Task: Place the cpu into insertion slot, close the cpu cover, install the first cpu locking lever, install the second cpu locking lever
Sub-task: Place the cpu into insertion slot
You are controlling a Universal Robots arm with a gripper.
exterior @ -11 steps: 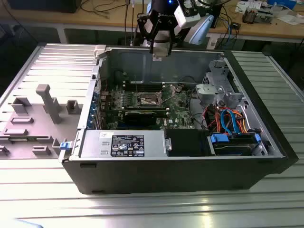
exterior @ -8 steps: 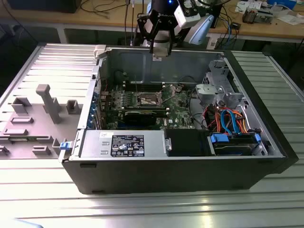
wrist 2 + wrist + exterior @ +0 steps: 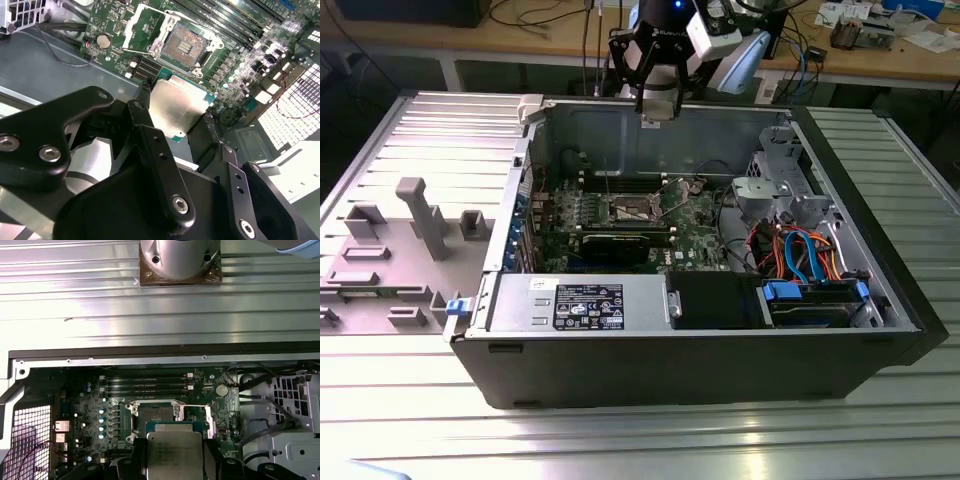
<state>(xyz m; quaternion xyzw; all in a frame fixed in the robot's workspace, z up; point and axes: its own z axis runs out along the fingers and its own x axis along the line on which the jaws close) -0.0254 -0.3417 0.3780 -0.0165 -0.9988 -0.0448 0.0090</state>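
1. Scene in the exterior view: open computer case (image 3: 670,370) on a ribbed metal table (image 3: 620,440), with the gripper (image 3: 658,108) hanging above the case wall farthest from the camera, over the green board (image 3: 700,235). Cannot tell from here how the jaws stand. Insertion slot (image 3: 632,210) down on the board, dark centre exposed. Grey power unit (image 3: 580,305) along the near side, blue and orange cables (image 3: 800,250) toward the exterior view's right, grey moulded tray (image 3: 390,260) outside the case at the exterior view's left.

2. Second wrist view: black fingers (image 3: 150,145) clamped on two opposite edges of the cpu (image 3: 175,112), silver top toward the camera, held in the air above the board. Gripper (image 3: 177,105) closed on the chip. Beyond it, insertion slot (image 3: 186,45) uncovered, with the cpu cover (image 3: 131,24) standing open beside it and green board showing through its window. Coin battery (image 3: 103,41) near the cover; long memory slots (image 3: 235,17) on the slot's other side.

3. First wrist view: cpu (image 3: 175,452) pinched between the fingers (image 3: 135,462) of the gripper (image 3: 175,462), not yet seated. Insertion slot (image 3: 155,416) just beyond the chip, with the cpu cover (image 3: 208,420) raised at its side. Memory slots (image 3: 145,385) and coin battery (image 3: 221,389) farther off.
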